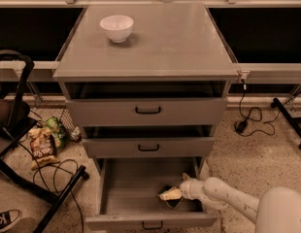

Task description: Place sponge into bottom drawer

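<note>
The grey cabinet's bottom drawer [127,191] is pulled open, and its front with the black handle is at the lower edge of the view. My gripper [175,194] reaches in from the lower right on a white arm [223,198]. It is open at the sponge [170,195], whose pale yellow foam shows above its dark green layer. The sponge is tilted and low inside the drawer's right front part, close to the drawer floor. I cannot tell whether it touches the floor.
A white bowl [116,27] stands on the cabinet top [160,42]. The two upper drawers [148,111] are partly open. A black chair frame [24,169], snack bags [41,147] and a shoe [5,220] lie at the left. Cables [247,120] lie at the right.
</note>
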